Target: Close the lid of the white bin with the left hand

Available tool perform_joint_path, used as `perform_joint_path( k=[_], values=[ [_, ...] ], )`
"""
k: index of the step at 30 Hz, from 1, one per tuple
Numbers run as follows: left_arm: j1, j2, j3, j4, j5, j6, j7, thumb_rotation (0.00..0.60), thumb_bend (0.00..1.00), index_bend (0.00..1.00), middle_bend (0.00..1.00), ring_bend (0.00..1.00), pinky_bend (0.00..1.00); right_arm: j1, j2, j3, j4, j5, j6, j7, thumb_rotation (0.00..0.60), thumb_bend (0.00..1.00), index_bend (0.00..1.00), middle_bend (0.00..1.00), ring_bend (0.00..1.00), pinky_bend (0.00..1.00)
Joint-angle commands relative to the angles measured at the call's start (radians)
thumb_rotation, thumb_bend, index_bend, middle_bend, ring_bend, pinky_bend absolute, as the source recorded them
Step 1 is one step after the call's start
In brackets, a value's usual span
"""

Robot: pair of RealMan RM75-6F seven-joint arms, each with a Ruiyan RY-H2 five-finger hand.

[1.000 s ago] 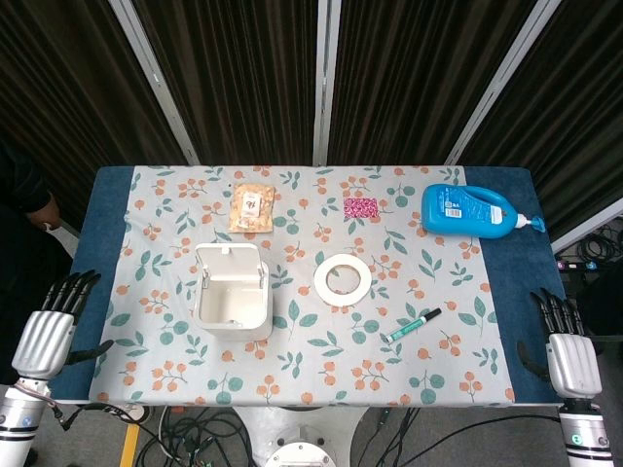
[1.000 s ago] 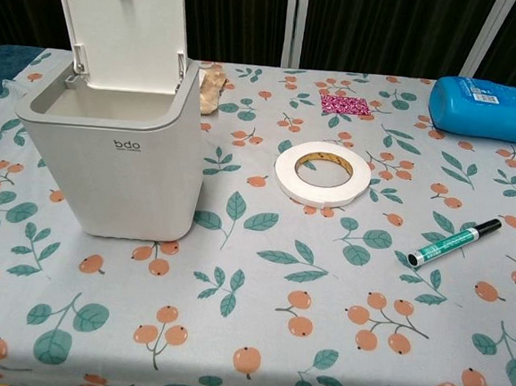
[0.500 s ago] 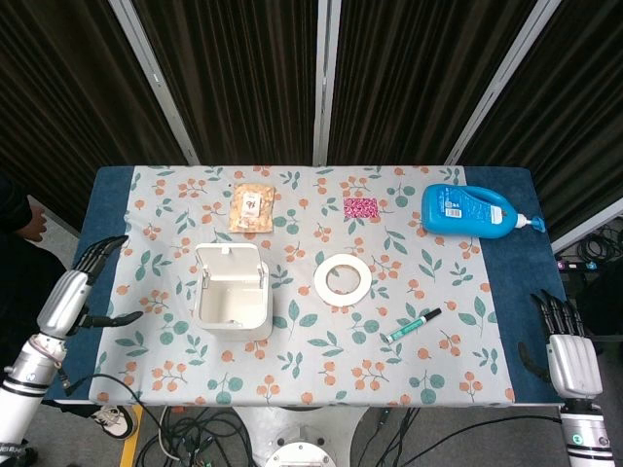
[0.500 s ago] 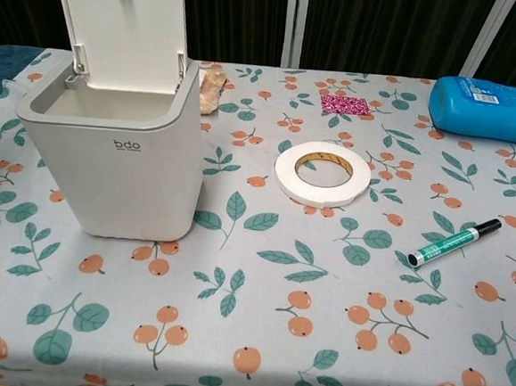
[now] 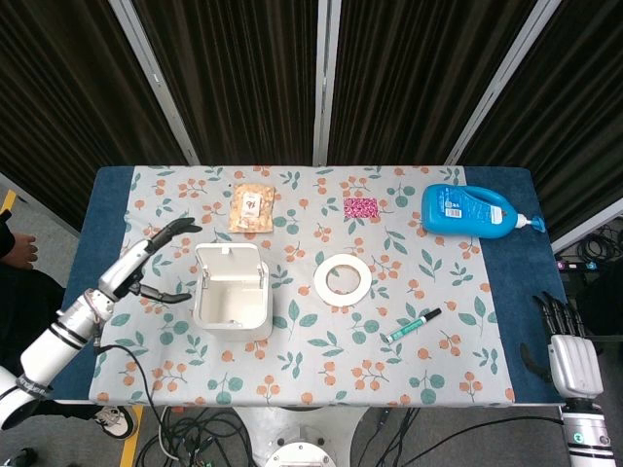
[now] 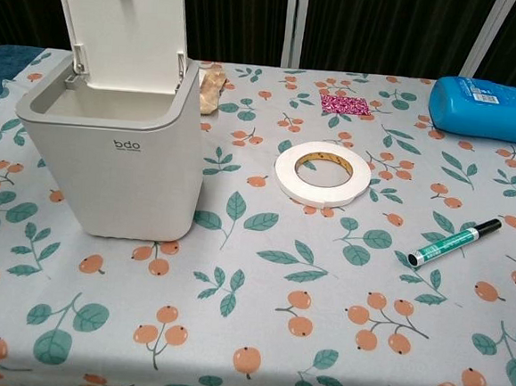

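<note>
The white bin (image 5: 234, 300) (image 6: 113, 155) stands left of the table's middle, its inside bare. Its lid (image 5: 231, 257) (image 6: 119, 26) stands upright at the bin's far edge. My left hand (image 5: 146, 261) hovers over the table just left of the bin, fingers spread, holding nothing, a short gap from the bin's wall. My right hand (image 5: 567, 350) hangs off the table's right front corner, fingers apart and empty. Only part of my left hand shows in the chest view.
A tape roll (image 5: 342, 278) lies right of the bin, a green marker (image 5: 412, 325) further right. A snack packet (image 5: 252, 208) lies behind the bin, with a pink packet (image 5: 361, 207) and a blue bottle (image 5: 472, 212) at the back right.
My left arm has swung up from beside the table's left front corner and in over the table, toward the bin's left side. The right hand and the bin have not moved.
</note>
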State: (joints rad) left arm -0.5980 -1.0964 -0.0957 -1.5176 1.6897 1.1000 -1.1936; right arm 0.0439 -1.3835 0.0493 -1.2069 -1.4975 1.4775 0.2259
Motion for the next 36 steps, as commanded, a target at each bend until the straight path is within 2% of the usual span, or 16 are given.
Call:
perform_joint_path(
  k=[1,7,15,29,36],
  values=[
    [-0.026,0.002,0.015,-0.005,0.013,-0.021,-0.009,0.532,0.0,0.06,0.13,0.03,0.06,0.001,-0.003,-0.001,0.006,0.0,-0.003,0.005,0.6,0.32,0.0,0.0,0.0,0.0],
    [-0.041,0.012,0.035,-0.025,0.024,-0.004,-0.011,0.529,0.0,0.06,0.14,0.03,0.06,0.002,-0.008,-0.002,0.018,0.003,-0.01,0.014,0.6,0.32,0.0,0.0,0.0,0.0],
    [-0.018,0.038,0.076,-0.08,0.055,0.056,0.079,0.53,0.0,0.06,0.14,0.03,0.06,0.005,-0.017,-0.003,0.032,0.004,-0.02,0.02,0.6,0.32,0.0,0.0,0.0,0.0],
    [0.048,0.029,0.12,-0.19,0.115,0.152,0.516,0.526,0.0,0.06,0.17,0.03,0.06,0.01,-0.022,-0.006,0.032,0.003,-0.03,0.014,0.6,0.32,0.0,0.0,0.0,0.0],
    [0.063,0.002,0.135,-0.191,0.121,0.146,0.683,0.524,0.0,0.06,0.19,0.04,0.06,0.011,-0.02,-0.005,0.029,0.002,-0.029,0.013,0.6,0.32,0.0,0.0,0.0,0.0]
  ],
)
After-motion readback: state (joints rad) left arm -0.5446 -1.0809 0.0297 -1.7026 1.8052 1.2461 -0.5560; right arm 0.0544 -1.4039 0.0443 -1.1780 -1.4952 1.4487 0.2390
